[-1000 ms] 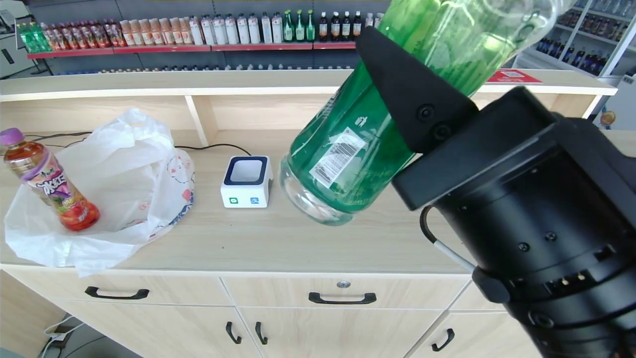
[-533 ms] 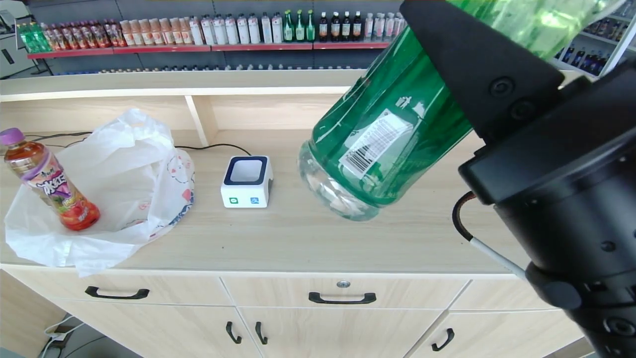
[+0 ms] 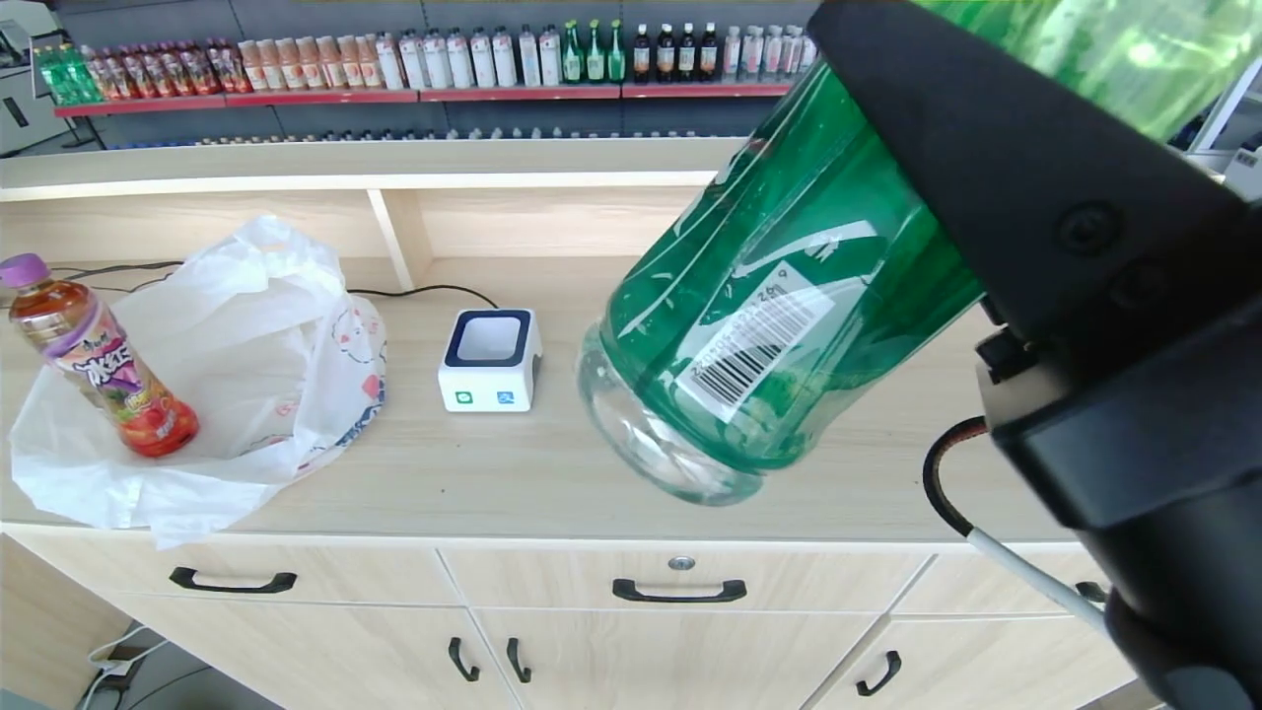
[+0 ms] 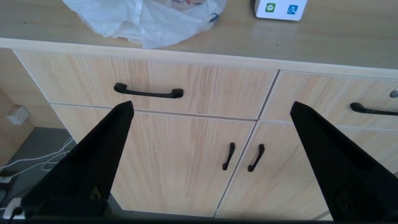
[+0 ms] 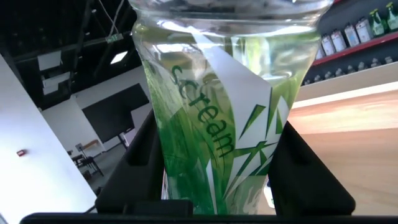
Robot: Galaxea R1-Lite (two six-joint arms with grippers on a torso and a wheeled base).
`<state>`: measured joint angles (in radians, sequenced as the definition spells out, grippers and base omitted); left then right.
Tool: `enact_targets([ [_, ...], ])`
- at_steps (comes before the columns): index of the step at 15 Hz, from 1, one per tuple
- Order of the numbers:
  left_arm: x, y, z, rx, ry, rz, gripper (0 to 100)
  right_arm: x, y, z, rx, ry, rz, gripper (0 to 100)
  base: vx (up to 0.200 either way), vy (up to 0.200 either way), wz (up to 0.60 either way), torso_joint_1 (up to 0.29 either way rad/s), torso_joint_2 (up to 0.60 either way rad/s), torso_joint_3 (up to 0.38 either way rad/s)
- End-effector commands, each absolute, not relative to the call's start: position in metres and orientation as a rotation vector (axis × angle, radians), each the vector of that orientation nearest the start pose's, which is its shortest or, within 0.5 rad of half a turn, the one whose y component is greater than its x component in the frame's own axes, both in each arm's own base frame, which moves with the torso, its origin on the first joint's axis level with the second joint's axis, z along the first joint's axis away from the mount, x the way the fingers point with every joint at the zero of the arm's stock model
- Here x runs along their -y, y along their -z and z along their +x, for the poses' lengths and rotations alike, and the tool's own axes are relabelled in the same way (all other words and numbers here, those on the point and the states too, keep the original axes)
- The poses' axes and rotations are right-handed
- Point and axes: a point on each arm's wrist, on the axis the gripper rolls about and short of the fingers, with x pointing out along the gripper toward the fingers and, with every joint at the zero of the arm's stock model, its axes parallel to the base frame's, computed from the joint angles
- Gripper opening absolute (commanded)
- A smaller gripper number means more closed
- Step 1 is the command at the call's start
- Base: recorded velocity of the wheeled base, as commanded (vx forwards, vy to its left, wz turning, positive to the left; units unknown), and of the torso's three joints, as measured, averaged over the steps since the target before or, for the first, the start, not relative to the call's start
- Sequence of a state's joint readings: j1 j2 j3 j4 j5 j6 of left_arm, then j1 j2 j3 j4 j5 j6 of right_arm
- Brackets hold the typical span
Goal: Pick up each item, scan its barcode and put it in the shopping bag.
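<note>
Overhead, the right gripper [image 5: 214, 155] pinches a clear plastic bottle [image 3: 749, 325] between its black, wedge-shaped fingers [image 3: 986, 168], one on each side of the body. The bottle hangs tilted above the right part of the pale wood-grain counter [image 3: 513, 473], its rounded, ribbed base lowest and to the left, just right of the scanner [image 3: 490, 359]. A glossy green wrapper covers it, and a white barcode sticker [image 3: 754, 340] faces up toward the head camera. The scanner is a small white box with a dark-rimmed square window on top (a thin black cable runs from it toward the far side). To its left lies the shopping bag [image 3: 246, 335], thin, crinkled white plastic with a printed cartoon. A tea bottle [image 3: 99, 360] with a purple cap rests slanted on the bag's spread near-left edge; whether it is inside the mouth I cannot tell. The left gripper [image 4: 211, 106] hangs low before the drawer fronts, fingers spread wide, facing a black bar handle [image 4: 148, 93].
</note>
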<state>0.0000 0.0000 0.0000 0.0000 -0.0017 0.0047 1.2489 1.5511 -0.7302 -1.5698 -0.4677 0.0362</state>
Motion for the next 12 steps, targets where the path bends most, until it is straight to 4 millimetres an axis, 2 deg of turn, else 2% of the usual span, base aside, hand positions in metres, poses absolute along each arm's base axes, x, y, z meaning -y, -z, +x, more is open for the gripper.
enact_targets([
  [1,0.000,-0.075,-0.023,0.000,0.002,0.005,100,-0.231,-0.288,0.084,0.476,-0.769,0.610,0,0.000,0.000,0.00,0.000,0.00,0.000],
  [4,0.000,-0.075,-0.023,0.000,0.002,0.005,100,-0.245,-0.280,0.075,0.441,-0.818,0.596,0,0.000,0.000,0.00,0.000,0.00,0.000],
  [11,0.000,-0.075,-0.023,0.000,0.002,0.005,100,-0.267,-0.272,0.082,0.424,-0.817,0.575,0,0.000,0.000,0.00,0.000,0.00,0.000],
  [12,0.000,-0.075,-0.023,0.000,0.002,0.005,100,-0.270,-0.266,0.088,0.416,-0.801,0.555,0,0.000,0.000,0.00,0.000,0.00,0.000],
])
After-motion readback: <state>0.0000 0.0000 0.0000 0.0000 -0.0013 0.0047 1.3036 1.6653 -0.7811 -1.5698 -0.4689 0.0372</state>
